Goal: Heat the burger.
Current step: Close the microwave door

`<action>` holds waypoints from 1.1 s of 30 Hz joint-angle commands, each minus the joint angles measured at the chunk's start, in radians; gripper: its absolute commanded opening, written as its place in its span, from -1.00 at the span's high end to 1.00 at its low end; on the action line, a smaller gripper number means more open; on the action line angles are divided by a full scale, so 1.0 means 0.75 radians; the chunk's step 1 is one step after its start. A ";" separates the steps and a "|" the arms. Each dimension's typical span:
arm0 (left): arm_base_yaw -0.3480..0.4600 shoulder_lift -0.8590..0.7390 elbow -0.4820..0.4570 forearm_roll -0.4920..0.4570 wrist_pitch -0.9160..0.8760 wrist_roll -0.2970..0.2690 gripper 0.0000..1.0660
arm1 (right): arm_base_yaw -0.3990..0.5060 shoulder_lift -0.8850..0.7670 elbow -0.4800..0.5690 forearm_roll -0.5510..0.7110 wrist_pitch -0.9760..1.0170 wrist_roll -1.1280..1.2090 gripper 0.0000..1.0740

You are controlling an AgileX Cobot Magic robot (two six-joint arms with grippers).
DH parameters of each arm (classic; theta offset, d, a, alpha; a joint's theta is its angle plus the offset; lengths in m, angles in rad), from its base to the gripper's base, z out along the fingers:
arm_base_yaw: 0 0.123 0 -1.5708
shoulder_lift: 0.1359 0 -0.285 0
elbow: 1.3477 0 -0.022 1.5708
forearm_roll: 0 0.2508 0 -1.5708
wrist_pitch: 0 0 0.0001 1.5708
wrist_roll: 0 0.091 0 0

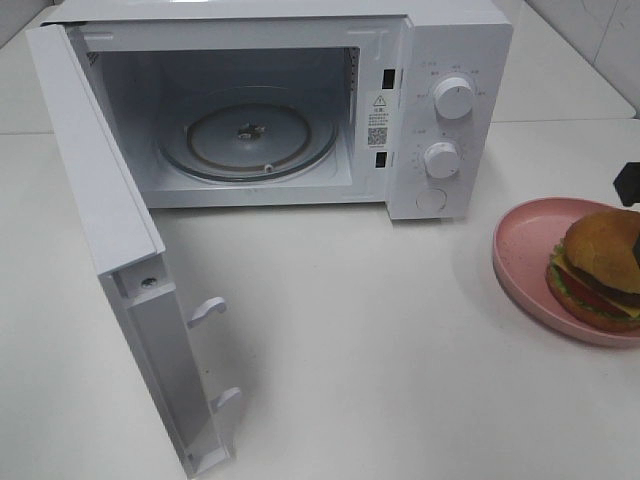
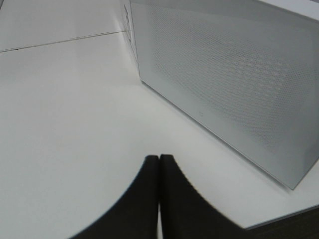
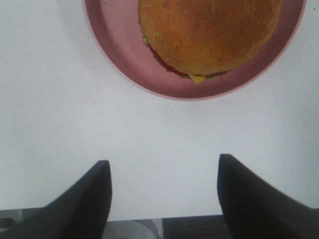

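The burger point(image 1: 600, 262) has a golden-brown bun with red, yellow and green layers, and it sits on a pink speckled plate point(image 1: 520, 245) at the table's right edge. In the right wrist view my right gripper point(image 3: 164, 172) is open and holds nothing. It hovers over bare table short of the plate point(image 3: 119, 55) and the burger point(image 3: 209, 35). A dark piece of the right arm point(image 1: 628, 184) shows at the right edge of the high view. My left gripper point(image 2: 159, 162) is shut and empty, low over the table beside the microwave door point(image 2: 234, 79).
The white microwave point(image 1: 450, 40) stands at the back with its door point(image 1: 95, 200) swung wide open toward the front left. A glass turntable point(image 1: 250, 140) lies inside. Two knobs point(image 1: 453, 98) are on its right panel. White tabletop point(image 1: 380, 350) stretches between microwave and plate.
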 commanded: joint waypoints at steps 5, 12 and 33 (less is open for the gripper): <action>0.003 -0.033 0.004 0.000 -0.009 -0.007 1.00 | -0.007 -0.240 0.008 -0.004 0.157 0.019 -0.12; 0.003 -0.033 0.004 0.000 -0.009 -0.007 1.00 | -0.007 -0.580 0.160 0.008 0.145 0.019 -0.11; 0.003 -0.033 0.004 -0.020 -0.009 0.020 1.00 | -0.007 -1.517 0.520 0.001 -0.021 -0.085 0.02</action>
